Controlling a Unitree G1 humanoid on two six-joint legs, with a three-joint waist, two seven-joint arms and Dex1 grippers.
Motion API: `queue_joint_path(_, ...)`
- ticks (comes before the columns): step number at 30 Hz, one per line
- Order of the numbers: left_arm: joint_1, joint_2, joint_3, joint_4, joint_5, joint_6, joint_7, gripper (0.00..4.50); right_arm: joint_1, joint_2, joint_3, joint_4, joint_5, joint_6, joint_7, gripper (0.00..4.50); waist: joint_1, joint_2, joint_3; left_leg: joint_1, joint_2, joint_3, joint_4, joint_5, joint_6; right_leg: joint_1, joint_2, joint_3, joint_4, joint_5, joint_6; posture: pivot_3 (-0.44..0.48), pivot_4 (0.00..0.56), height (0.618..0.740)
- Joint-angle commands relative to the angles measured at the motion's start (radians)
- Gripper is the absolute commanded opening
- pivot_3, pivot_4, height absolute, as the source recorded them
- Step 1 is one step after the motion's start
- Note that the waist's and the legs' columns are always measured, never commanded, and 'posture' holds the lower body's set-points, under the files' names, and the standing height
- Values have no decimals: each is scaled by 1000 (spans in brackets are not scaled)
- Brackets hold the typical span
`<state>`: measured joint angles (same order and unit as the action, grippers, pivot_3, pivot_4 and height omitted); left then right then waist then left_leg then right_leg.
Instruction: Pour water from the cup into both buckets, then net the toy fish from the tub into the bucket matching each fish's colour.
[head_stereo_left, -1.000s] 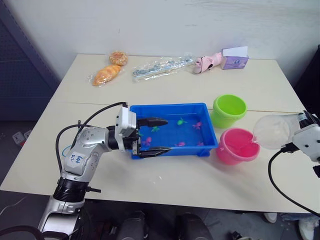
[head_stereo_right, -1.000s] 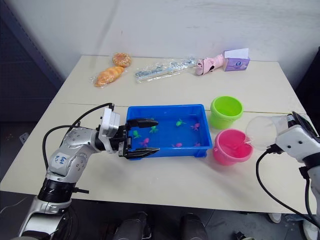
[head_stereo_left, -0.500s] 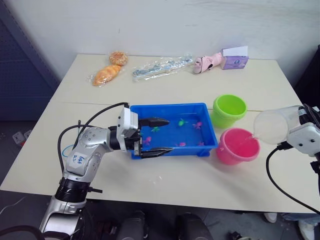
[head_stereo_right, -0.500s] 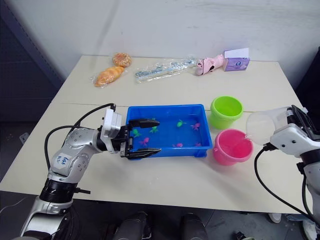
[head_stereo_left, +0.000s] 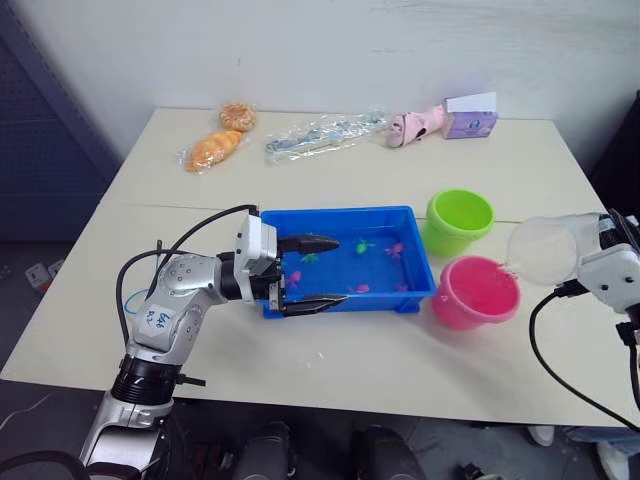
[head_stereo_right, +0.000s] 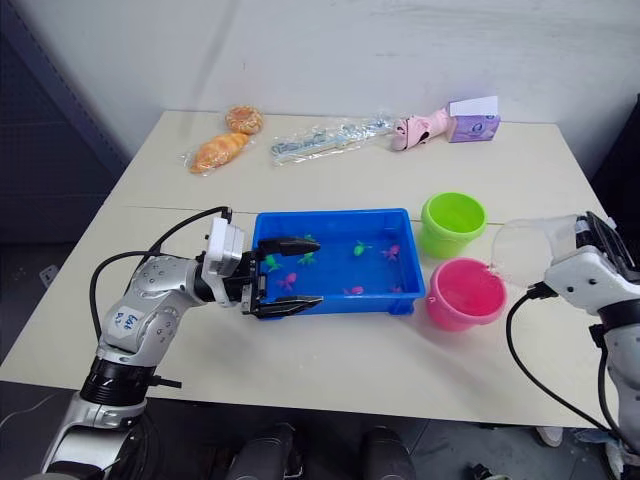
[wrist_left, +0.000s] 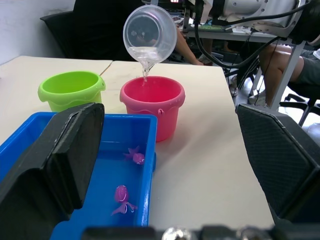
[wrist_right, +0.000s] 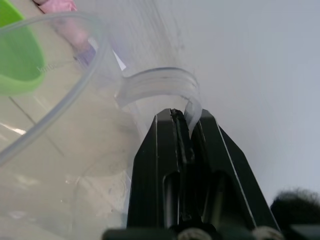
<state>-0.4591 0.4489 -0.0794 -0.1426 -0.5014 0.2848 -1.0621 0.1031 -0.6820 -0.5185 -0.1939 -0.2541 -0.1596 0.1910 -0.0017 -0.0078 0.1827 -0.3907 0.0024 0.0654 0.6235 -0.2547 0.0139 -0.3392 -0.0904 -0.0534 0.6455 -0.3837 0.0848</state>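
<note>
Now, your right gripper (wrist_right: 182, 130): clamped on the cup (wrist_left: 149, 33) handle, tipped, trickling into the pink bucket (wrist_left: 152, 102).
Your left gripper (head_stereo_left: 308, 273): wide apart, empty, straddling the tub (head_stereo_left: 418, 268) corner.

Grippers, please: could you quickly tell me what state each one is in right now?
Left gripper: open, holding nothing, at the tub.
Right gripper: shut on the cup by its handle, pouring into the pink bucket.
</note>
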Motion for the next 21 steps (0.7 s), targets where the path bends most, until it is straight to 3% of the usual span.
queue_joint_path(1,4,5,6,-29,1,-16,1,4500,3,42,-64,-56,125,69,19,68,0,0,0,0,0,0,0,0,0,0,0,0,0,0,0,0,150,740)
queue_joint_path(7,8,8,8,-29,3,-15,3,4500,-25,134,-165,-137,368,299,26,68,-1,0,0,0,0,0,0,0,0,0,0,0,0,0,0,0,150,740)
queue_joint_path(12,-1,-8,26,-18,-16,0,25,4500,-116,129,-213,-169,499,511,-5,68,-4,0,0,0,0,0,0,0,0,0,0,0,1,0,0,0,150,740)
queue_joint_path(19,-53,-64,88,4,-89,80,114,4500,-322,-15,-100,-64,399,766,-96,68,-1,1,0,-1,0,0,1,0,1,-1,0,1,1,0,0,0,150,740)
queue_joint_path(21,-78,-89,108,19,-94,83,154,4500,-392,-29,-61,-6,405,753,-82,68,-1,1,0,-1,0,0,1,0,1,-1,0,0,1,0,0,0,150,740)
